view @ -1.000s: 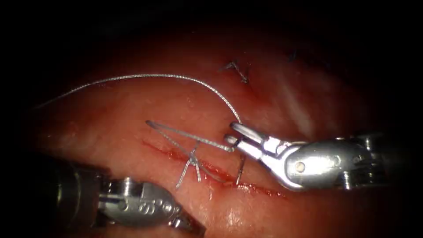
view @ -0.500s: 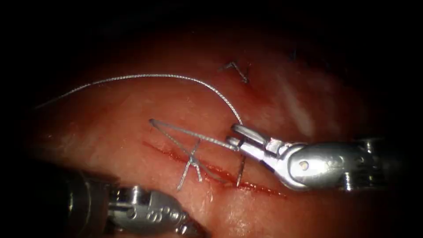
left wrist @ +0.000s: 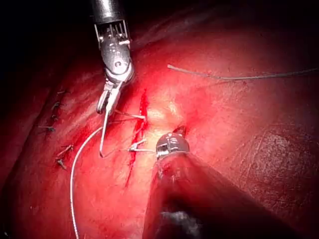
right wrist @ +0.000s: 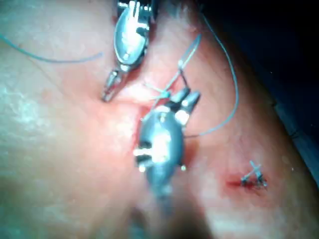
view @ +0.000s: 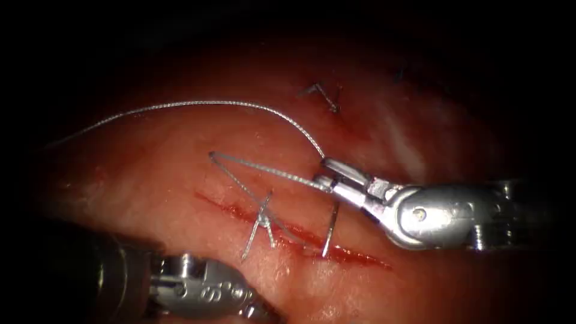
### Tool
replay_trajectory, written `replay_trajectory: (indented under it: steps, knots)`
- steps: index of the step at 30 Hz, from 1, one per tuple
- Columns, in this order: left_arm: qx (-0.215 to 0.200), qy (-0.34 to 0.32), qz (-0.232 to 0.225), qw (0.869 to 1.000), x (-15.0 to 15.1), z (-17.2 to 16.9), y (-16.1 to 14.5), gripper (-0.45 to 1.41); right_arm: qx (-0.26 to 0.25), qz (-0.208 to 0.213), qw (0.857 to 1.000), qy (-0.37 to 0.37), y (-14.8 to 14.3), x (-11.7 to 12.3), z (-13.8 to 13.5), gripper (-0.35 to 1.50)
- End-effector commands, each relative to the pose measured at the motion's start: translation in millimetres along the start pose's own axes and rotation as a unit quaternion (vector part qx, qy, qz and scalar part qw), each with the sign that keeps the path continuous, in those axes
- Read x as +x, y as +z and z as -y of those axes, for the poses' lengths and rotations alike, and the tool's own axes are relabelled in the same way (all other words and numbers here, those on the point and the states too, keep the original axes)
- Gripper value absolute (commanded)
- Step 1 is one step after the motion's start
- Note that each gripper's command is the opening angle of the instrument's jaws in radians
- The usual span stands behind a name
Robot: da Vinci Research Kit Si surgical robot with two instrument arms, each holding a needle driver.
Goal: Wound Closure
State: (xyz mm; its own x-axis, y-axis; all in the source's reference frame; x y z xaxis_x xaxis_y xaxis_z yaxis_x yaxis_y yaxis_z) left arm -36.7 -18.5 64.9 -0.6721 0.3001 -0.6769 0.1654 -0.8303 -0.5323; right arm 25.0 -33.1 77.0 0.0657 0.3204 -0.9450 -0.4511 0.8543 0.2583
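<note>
The right tool had the thread between its fingers, just above the cut. I could not tell how the left tool's fingers stood. I could not make out the needle.

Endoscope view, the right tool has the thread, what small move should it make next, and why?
Probably a gentle pull of the thread up and to the right with the right tool. Its jaws are slightly apart at the thread, and an open loop lies beside the knot over the cut, not yet drawn down.
</note>
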Motion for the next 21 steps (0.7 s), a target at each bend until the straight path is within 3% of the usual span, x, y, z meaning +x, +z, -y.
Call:
replay_trajectory:
  steps: [1,13,21]
  knots:
    - [0.000,0.001,0.000,1.000,-0.1,0.3,0.7,-0.45,-0.001,0.000,1.000,0.004,0.6,-0.4,0.5,-0.35]
    - [0.000,0.001,-0.001,1.000,-0.1,0.6,0.7,-0.45,-0.003,0.003,0.997,0.078,0.7,-0.3,0.3,-0.35]
    - [0.000,0.001,-0.001,1.000,-0.1,0.7,0.8,-0.45,0.010,0.029,0.984,0.175,0.6,-0.5,0.7,-0.35]
